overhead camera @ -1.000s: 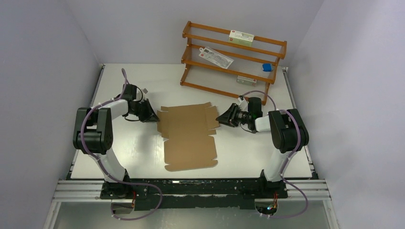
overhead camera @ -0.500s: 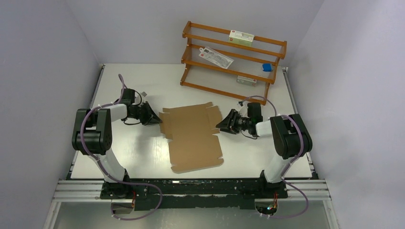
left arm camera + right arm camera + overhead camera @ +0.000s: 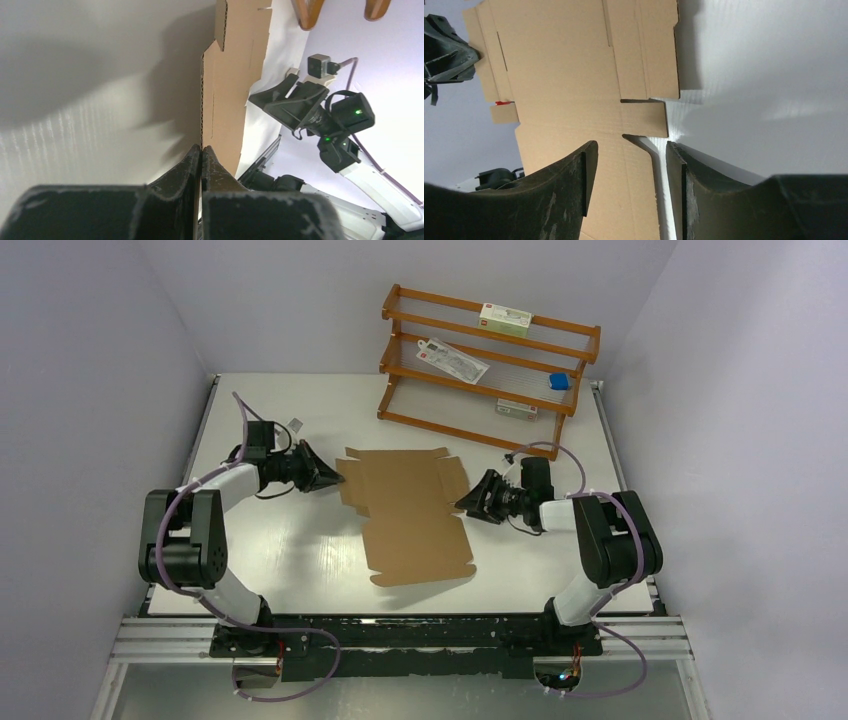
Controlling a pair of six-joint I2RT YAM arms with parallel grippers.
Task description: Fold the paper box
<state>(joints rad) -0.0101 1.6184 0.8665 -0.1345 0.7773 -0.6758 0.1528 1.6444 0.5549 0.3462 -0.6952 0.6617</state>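
Mid-frame, the left tool (image 3: pixel 335 480) is pinching one edge of the flat paper box (image 3: pixel 410 515) while the spread right tool (image 3: pixel 462 505) is facing the opposite flap, probably to grasp next.

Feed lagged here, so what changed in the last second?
The flat brown cardboard box blank lifted and turned slightly, its left edge pinched in the left gripper, which rose with it. The right gripper opened at the right edge. The orange wooden rack stayed put.
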